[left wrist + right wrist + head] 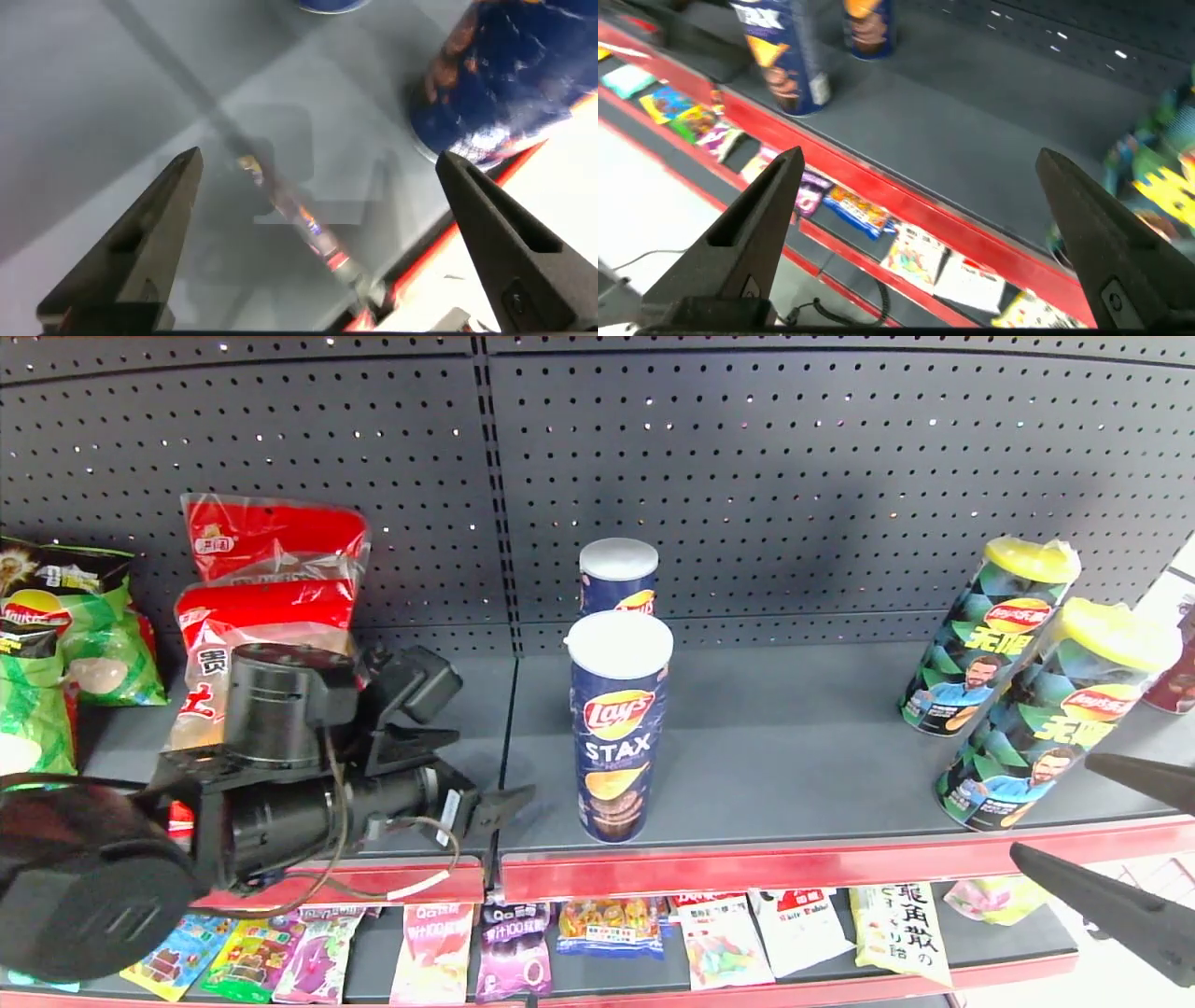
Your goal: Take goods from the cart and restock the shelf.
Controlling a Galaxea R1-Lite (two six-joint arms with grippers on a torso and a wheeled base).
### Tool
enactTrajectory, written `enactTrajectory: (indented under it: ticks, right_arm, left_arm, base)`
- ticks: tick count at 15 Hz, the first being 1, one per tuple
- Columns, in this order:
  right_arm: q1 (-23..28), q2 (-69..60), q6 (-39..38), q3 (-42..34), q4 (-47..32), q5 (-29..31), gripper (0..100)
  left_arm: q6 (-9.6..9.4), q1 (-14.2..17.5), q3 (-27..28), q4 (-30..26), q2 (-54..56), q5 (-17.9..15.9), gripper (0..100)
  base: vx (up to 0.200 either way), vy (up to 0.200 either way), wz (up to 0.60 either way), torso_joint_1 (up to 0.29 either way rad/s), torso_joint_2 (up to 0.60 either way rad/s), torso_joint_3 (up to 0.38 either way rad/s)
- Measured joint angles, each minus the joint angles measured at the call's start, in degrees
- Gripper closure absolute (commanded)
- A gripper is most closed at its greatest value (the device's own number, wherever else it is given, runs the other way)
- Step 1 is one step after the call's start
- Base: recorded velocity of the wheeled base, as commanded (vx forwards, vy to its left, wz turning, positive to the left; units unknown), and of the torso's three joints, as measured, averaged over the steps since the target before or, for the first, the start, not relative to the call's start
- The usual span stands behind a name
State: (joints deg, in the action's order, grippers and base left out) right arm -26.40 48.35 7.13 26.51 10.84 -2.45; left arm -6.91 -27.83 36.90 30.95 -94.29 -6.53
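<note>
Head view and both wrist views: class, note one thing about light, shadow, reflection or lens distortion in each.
Head view: the yellow-lidded cans lean outward, likely a wide-lens effect, and a broad soft shadow lies on the pegboard. Left wrist view: the grey shelf carries a pale sheen beside the blue can. Right wrist view: bright specks shine through the pegboard's holes.

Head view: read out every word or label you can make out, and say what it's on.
"Lay's", "STAX": front blue can.
"龍角散": white packet on the lower shelf.
"贵", "土": front red bag; the rest is hidden.
Too small or blurred: rear blue can, green cans, green bags, candy packets.
</note>
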Motion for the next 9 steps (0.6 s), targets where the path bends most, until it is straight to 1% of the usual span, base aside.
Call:
enactTrajectory:
  ticks: [2, 3, 4, 5, 6, 8, 9]
  right_arm:
    - [2.40, -3.69, 0.00, -1.18, -4.13, 0.16, 0]
    - [3.72, -6.45, -0.02, -1.38, -8.28, 0.16, 0]
    - [4.94, -9.35, -0.27, -1.41, -12.23, 0.18, 0]
    - [6.56, -13.31, -0.79, -1.40, -18.09, 0.32, 0]
    - [8.52, -17.20, -1.45, -1.07, -24.25, 0.76, 0]
    - [15.36, -24.82, -3.96, -0.23, -35.30, 2.35, 0]
    - [18.92, -28.01, -4.90, -0.04, -38.53, 2.88, 0]
  left_arm:
    - [1.15, 1.68, -6.42, -1.18, 9.44, 2.00, 0]
    - [1.91, 2.76, -9.57, -2.82, 15.45, 3.58, 0]
    - [2.82, 3.78, -11.76, -5.75, 21.20, 5.06, 0]
    - [3.91, 4.99, -13.42, -11.82, 28.50, 6.61, 0]
    - [4.86, 6.21, -14.23, -19.13, 35.56, 8.09, 0]
    - [6.67, 9.68, -14.60, -37.88, 50.53, 10.58, 0]
    - [7.29, 12.21, -14.60, -45.79, 57.37, 11.40, 0]
  base:
    - [0.000, 0.000, 0.00, 0.000, 0.00, 0.000]
    - [0.000, 0.000, 0.00, 0.000, 0.00, 0.000]
    - [0.000, 0.000, 0.00, 0.000, 0.00, 0.000]
    - [0.000, 0.000, 0.00, 0.000, 0.00, 0.000]
    - [0.000, 0.000, 0.00, 0.000, 0.00, 0.000]
    - [0.000, 0.000, 0.00, 0.000, 0.00, 0.000]
    - [0.000, 0.000, 0.00, 0.000, 0.00, 0.000]
